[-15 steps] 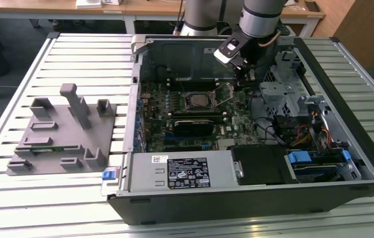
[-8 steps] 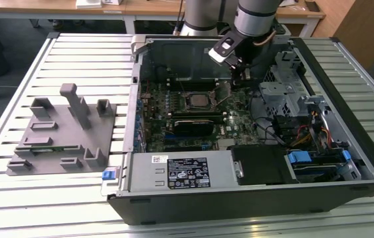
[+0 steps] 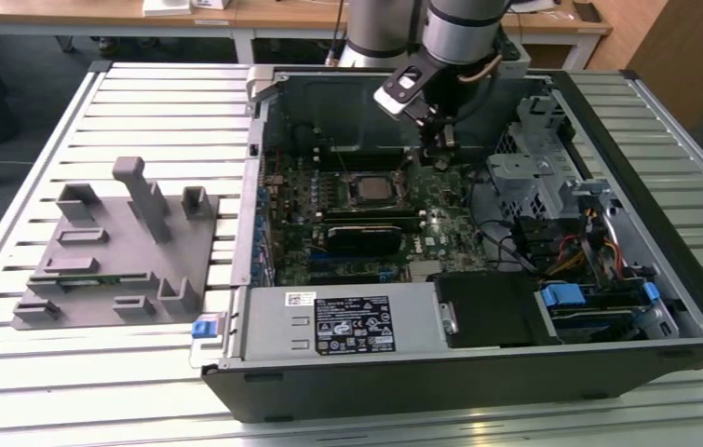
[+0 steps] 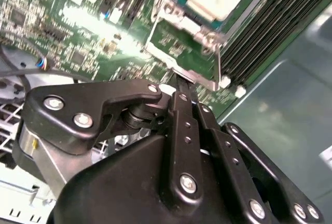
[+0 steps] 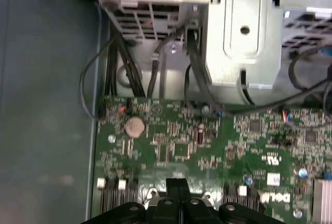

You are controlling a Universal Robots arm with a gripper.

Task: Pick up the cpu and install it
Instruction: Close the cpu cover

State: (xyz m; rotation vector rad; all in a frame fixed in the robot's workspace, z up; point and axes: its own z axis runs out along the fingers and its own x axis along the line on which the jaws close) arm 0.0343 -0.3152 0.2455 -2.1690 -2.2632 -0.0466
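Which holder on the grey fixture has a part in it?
The long holder at the near edge of the grey fixture, toward the exterior view's left: a narrow green memory stick lies in it. The others look bare grey.

Robotics laboratory or test workshop: a slatted aluminium bench (image 3: 165,102) bears an opened computer case (image 3: 451,391) and a grey plastic fixture (image 3: 102,279), with a robot arm (image 3: 463,28) above and wooden desks (image 3: 277,17) behind.

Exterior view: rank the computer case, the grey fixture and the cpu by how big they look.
1. computer case, clearly the largest
2. grey fixture, middle
3. cpu, smallest by far
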